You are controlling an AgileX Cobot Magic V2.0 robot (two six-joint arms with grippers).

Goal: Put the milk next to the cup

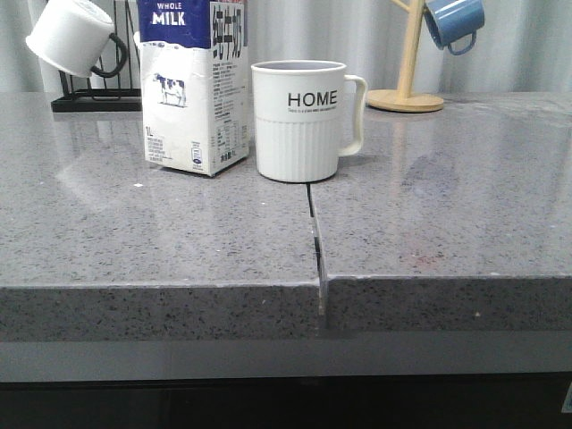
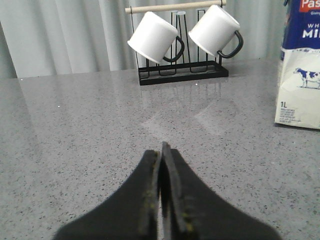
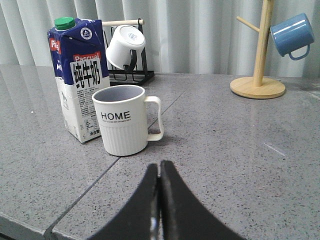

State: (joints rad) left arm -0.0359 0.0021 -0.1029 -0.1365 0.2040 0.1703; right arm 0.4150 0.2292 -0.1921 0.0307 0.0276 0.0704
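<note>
Grey stone worktop (image 1: 447,206) carries the milk (image 3: 80,77) upright just beside the cup (image 3: 122,120), ahead of the right pincer (image 3: 160,200); both it and the left pincer (image 2: 162,195) are pressed together, empty.

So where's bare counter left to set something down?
Free: grey stone counter right of the off-white ribbed HOME mug, and the near strip before the blue-topped milk carton. Crowded: the back edge, with black mug rack and wooden mug tree.

Front cam low, near counter edge, looks fwd across tabletop (image 1: 179,241); milk (image 1: 192,85) + cup (image 1: 299,121) close up. Left wrist cam well above surface, faces mug rack (image 2: 182,72), milk at frame edge. Right wrist cam higher, further back, shares milk, cup, blue mug (image 3: 292,34) w/ front.
</note>
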